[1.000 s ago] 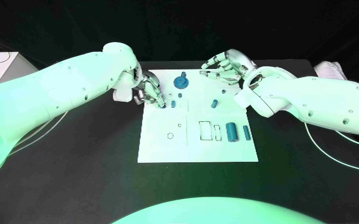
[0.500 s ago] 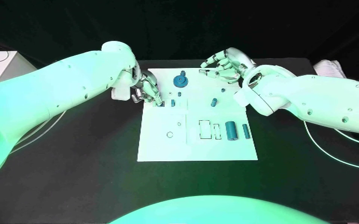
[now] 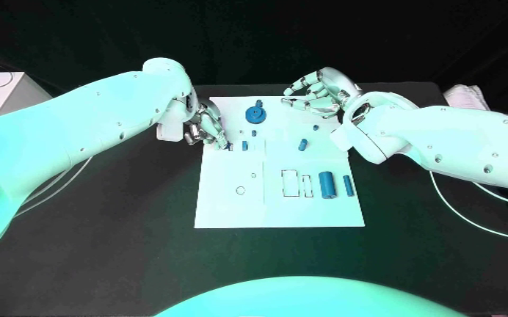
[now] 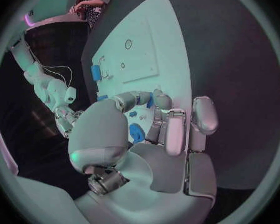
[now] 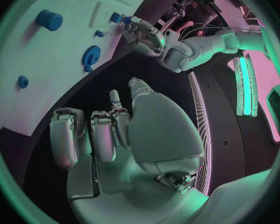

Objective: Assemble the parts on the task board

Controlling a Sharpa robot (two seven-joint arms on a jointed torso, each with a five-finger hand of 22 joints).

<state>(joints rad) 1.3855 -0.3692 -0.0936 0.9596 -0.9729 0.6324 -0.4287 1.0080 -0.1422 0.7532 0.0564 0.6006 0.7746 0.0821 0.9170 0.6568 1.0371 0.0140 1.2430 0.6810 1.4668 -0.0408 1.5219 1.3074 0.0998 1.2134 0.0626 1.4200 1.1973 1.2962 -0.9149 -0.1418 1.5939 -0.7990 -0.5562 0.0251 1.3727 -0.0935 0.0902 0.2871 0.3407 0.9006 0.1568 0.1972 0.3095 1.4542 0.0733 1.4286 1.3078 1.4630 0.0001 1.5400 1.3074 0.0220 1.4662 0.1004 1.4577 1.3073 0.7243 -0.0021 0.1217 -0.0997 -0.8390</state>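
The white task board point(image 3: 277, 203) lies mid-table. My left hand point(image 3: 206, 130) hangs over its left edge, thumb and a finger point(image 4: 162, 102) pinched together with a small blue part point(image 4: 150, 100) between them. Just beside those fingertips a small blue peg point(image 3: 244, 145) stands on the board. A round blue part point(image 3: 255, 115) sits near the far edge. My right hand point(image 3: 318, 95) hovers at the board's far right corner, fingers curled in on nothing. A short blue piece point(image 3: 303, 143) lies mid-board. Two blue cylinders point(image 3: 327, 183) lie at the right side.
Rectangular slots point(image 3: 289, 183) and a small round hole point(image 3: 241, 191) mark the board's near half. A pale object point(image 3: 466, 97) sits at the table's far right edge. Cables trail off both sides. From the right wrist, the board point(image 5: 59, 59) and my left hand point(image 5: 143, 35) show.
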